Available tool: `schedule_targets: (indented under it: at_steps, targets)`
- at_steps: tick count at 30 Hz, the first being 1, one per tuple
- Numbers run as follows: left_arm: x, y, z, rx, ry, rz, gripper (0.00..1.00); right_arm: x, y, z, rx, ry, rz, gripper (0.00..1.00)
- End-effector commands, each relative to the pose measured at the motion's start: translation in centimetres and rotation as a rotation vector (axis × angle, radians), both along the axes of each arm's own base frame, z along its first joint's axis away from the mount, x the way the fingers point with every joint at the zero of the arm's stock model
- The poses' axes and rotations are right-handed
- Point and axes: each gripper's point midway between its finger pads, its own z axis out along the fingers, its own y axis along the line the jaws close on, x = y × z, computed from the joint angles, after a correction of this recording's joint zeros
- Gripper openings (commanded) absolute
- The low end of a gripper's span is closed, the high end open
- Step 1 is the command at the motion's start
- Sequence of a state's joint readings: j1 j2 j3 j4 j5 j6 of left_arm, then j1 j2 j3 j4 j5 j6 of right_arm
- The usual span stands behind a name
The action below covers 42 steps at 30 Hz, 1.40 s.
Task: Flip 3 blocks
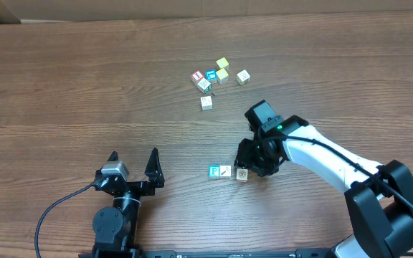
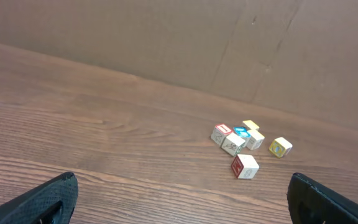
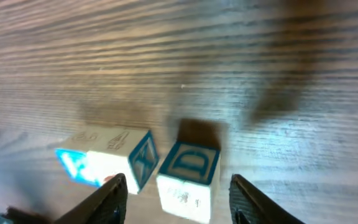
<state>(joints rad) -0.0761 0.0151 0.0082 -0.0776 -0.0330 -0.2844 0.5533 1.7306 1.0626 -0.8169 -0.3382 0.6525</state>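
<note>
Right wrist shows my gripper [image 3: 179, 190] released, fingers [image 3: 114, 196] seemingly clear either side of the D block [image 3: 188, 171], ending the row of three blocks [image 1: 225, 171]; I judge it light, slick wood, best pinched across flat faces.

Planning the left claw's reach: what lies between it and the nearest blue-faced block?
Only bare table, seen overhead, between the left claw and that blue-faced block.

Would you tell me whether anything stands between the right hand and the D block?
Nothing visible does: the D block lies on the table between the spread fingers of the right hand. A neighbouring block sits close beside it.
</note>
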Motion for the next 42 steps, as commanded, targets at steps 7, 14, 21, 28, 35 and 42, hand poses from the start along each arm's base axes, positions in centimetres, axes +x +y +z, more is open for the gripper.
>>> schedule_targets:
  at_steps: [7,14,21,28,35,42]
  targets:
    - [0.0,0.0,0.1,0.014,-0.009,-0.004,1.00,1.4,-2.1,3.2,-0.152,-0.059,0.038,0.49]
    - [0.0,0.0,0.1,0.014,-0.010,-0.004,1.00,0.0,-3.4,3.0,-0.208,-0.002,0.042,1.00]
    - [0.0,0.0,0.1,0.014,-0.010,-0.004,1.00,0.4,-4.6,3.0,-0.214,0.016,-0.001,0.79]
    - [0.0,0.0,0.1,0.014,-0.010,-0.004,1.00,-0.5,-5.6,2.0,-0.235,0.056,-0.019,0.04]
    - [0.0,0.0,0.1,0.014,-0.009,-0.004,1.00,-1.1,-5.7,1.2,-0.235,0.073,-0.017,0.04]
    - [0.0,0.0,0.1,0.014,-0.010,-0.004,1.00,-1.4,-4.6,0.0,-0.166,0.087,-0.048,0.04]
